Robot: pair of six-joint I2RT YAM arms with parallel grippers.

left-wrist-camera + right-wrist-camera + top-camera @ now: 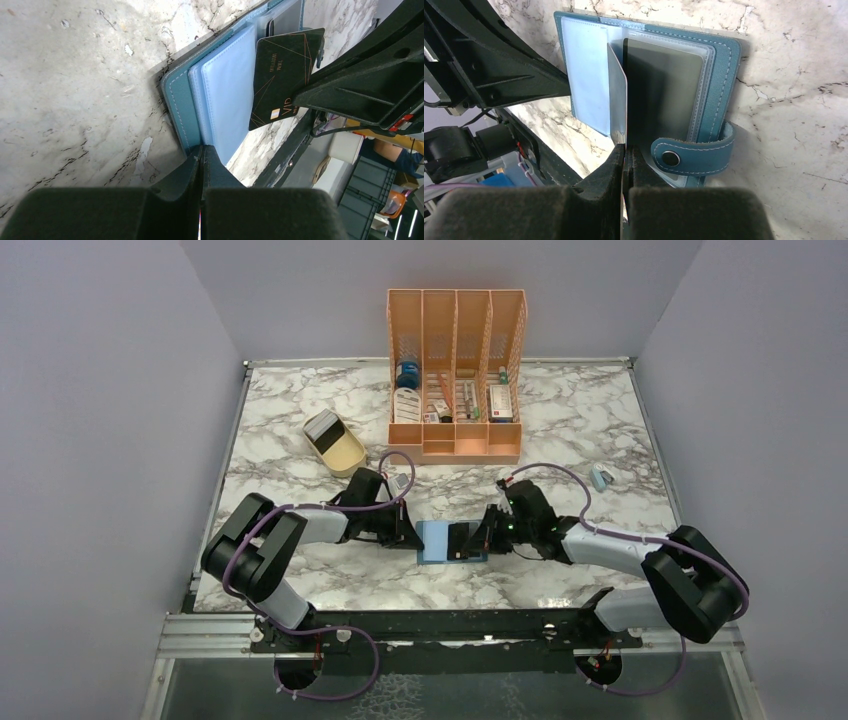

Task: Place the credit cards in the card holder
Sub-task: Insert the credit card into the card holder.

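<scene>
The teal-blue card holder (437,540) lies open on the marble table between both arms; it also shows in the left wrist view (225,90) and the right wrist view (719,65), snap tab (694,152) towards me. My right gripper (478,538) (625,147) is shut on a dark credit card (285,70) marked VIP and holds it tilted on edge (617,95) over the holder's inner pages. Another greyish card (664,95) sits in a clear sleeve on the holder's right half. My left gripper (412,533) (202,148) is shut, its tips on the holder's left edge.
An orange slotted desk organiser (455,370) with small items stands at the back centre. A shallow beige tray (335,443) lies at the back left. A small light-blue object (600,478) lies at the right. The table's near edge runs just below the holder.
</scene>
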